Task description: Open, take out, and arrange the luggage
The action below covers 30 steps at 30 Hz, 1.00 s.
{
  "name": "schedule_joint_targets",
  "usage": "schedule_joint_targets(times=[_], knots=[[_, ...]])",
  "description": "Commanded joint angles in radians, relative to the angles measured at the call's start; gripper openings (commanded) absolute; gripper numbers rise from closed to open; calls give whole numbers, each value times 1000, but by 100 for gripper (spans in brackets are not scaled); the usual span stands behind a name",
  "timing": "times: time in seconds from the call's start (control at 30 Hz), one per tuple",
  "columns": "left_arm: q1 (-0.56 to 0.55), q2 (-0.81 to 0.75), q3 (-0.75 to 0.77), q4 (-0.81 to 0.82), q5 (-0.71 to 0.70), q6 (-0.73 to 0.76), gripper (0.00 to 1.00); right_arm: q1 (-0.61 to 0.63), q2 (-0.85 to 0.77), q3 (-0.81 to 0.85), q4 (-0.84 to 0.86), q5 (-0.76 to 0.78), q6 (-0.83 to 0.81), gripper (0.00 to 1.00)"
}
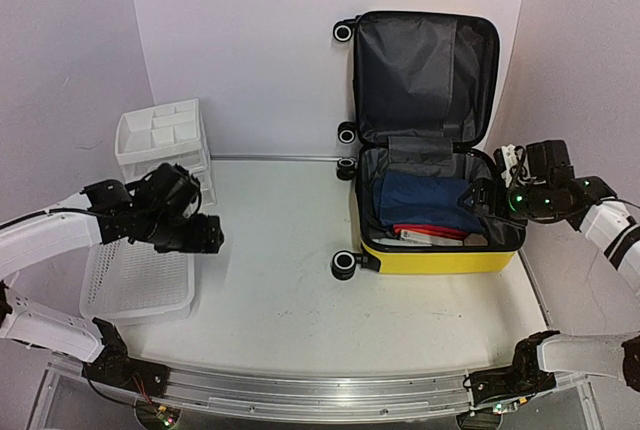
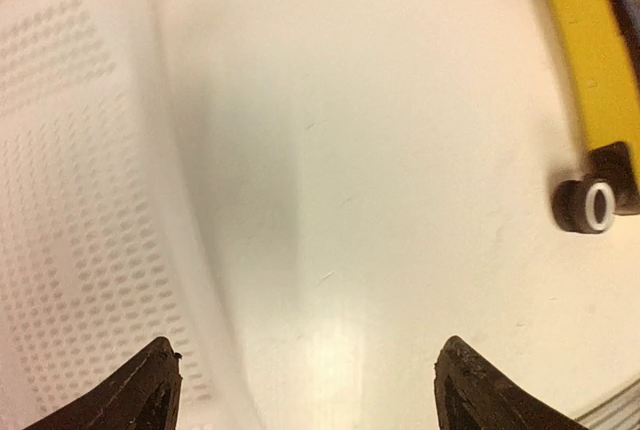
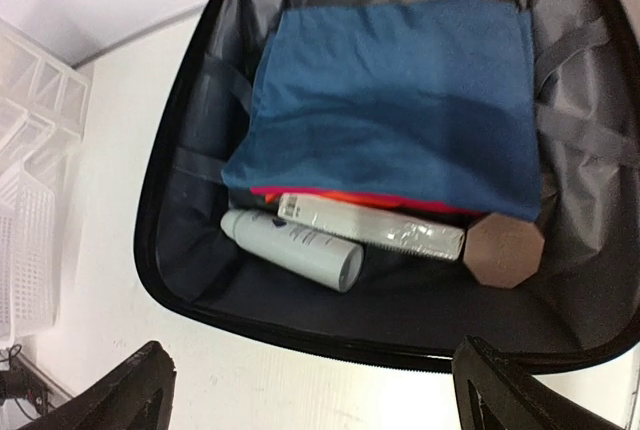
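L hand (image 2: 305,355) apart, counter (image 2: 400,150) below; R hand (image 3: 310,355) apart, open luggage (image 3: 190,240) below. I see red item (image 3: 330,193) mostly hidden under blue cloth (image 3: 400,90).

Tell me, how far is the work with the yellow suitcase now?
Done: the yellow suitcase lies open, lid raised. In hand: the right gripper hangs open above the contents, empty; the left gripper is open and empty at the edge of the white mesh basket. Left: the blue folded cloth, white bottle and brown octagonal item lie inside; nothing shows in the basket.
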Motion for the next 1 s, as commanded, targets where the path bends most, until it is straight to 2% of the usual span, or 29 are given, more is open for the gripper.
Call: schedule_joint_targets(times=[0.0, 0.13, 0.27, 0.33, 0.43, 0.7, 0.97], knots=[[3, -53, -61, -53, -199, -204, 90, 1, 35, 21, 2, -62, -4, 98], [70, 86, -10, -53, -290, -217, 89, 2, 32, 64, -13, -82, -4, 98], [181, 287, 84, -46, -209, -159, 87, 1, -22, 54, -31, -65, -2, 98], [208, 378, 134, -46, -173, -127, 81, 1, -57, 44, -42, -55, 4, 98], [212, 450, 171, -39, -187, -118, 63, 2, -103, 25, -53, -48, 6, 98], [204, 402, 84, -31, -89, -132, 22, 1, -136, 16, -109, -8, -29, 98], [139, 200, -16, -56, 65, -163, 0, 2, -77, 21, -108, 3, -26, 98]])
